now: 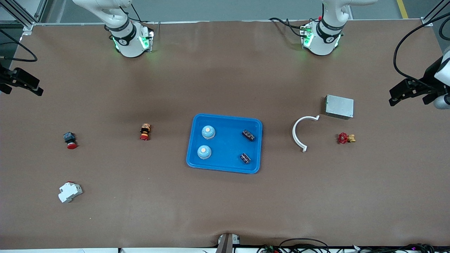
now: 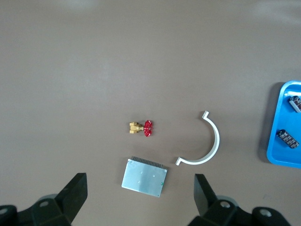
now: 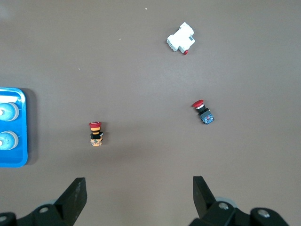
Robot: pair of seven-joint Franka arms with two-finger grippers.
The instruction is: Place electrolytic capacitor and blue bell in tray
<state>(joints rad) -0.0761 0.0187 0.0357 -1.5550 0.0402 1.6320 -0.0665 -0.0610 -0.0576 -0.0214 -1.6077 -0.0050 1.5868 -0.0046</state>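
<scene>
The bright-blue tray [image 1: 226, 140] lies in the middle of the table. In it stand two blue bells [image 1: 208, 132] [image 1: 204, 151] toward the right arm's end, and two dark electrolytic capacitors [image 1: 248, 135] [image 1: 245, 158] lie toward the left arm's end. The left wrist view shows the tray's edge [image 2: 277, 153] with both capacitors [image 2: 295, 102] [image 2: 288, 138]. The right wrist view shows its edge [image 3: 21, 127] with both bells [image 3: 7, 112] [image 3: 7, 140]. My left gripper [image 2: 140, 188] is open and empty, high over the left arm's end [image 1: 393, 98]. My right gripper [image 3: 139, 190] is open and empty, high over the right arm's end [image 1: 37, 90].
A metal box [image 1: 339, 106], a white curved piece [image 1: 299, 143] and a red-handled brass valve [image 1: 346, 138] lie toward the left arm's end. An orange-and-red button [image 1: 144, 131], a red mushroom button [image 1: 70, 140] and a white breaker [image 1: 70, 192] lie toward the right arm's end.
</scene>
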